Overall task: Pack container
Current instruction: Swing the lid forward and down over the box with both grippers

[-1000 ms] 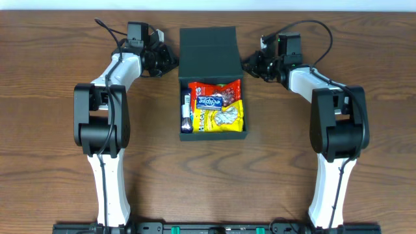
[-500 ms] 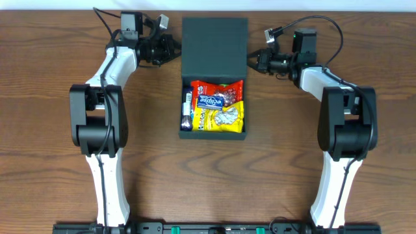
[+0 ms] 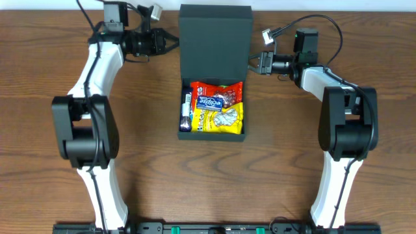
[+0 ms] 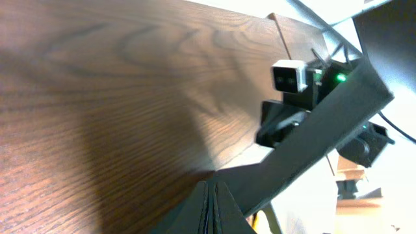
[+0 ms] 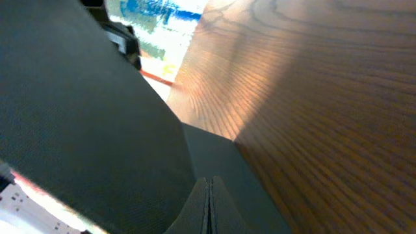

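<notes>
The dark teal-green container [image 3: 211,136] sits open mid-table. Its flap lid [image 3: 214,39] stands raised at the back. Inside lie a red packet [image 3: 218,88], a blue packet [image 3: 210,103] and a yellow packet [image 3: 221,120]. My left gripper [image 3: 172,44] is shut, its tips at the lid's left edge. In the left wrist view the shut fingers [image 4: 211,208] touch the lid's edge [image 4: 325,123]. My right gripper [image 3: 250,64] is shut at the lid's right edge. In the right wrist view its fingers [image 5: 208,205] rest against the lid's face [image 5: 84,130].
A dark slim item [image 3: 186,110] lies along the container's left inner wall. Brown wooden table [image 3: 52,162] spreads on both sides. The table's back edge [image 3: 364,9] runs just behind the lid. Both arm bases stand at the front.
The lid has swung up higher. My left gripper moved back and up along the lid's left edge; my right gripper shifted slightly along its right edge.
</notes>
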Robot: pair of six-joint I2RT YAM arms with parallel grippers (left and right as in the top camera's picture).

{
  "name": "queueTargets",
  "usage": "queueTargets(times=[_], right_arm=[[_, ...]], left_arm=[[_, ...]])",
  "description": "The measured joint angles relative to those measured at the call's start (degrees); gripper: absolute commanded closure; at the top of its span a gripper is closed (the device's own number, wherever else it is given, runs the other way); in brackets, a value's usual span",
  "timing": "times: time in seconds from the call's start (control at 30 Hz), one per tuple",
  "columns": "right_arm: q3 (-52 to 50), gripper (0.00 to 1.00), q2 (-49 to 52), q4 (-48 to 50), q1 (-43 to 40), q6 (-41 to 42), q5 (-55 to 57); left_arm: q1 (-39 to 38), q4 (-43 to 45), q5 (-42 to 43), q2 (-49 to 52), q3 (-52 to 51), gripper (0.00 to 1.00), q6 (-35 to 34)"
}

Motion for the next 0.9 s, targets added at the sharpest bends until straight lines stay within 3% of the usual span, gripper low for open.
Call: queueTargets(times=[0.47, 0.9], right_arm=[[0.0, 0.98, 0.0, -0.2, 0.0, -0.3, -1.6], [0.0, 0.98, 0.0, -3.0, 0.0, -0.2, 2.4]], left_arm=[[-0.1, -19.5, 0.9, -3.4, 0.5, 0.94, 19.2], [0.2, -25.7, -3.8, -4.3, 0.5, 0.94, 25.1]])
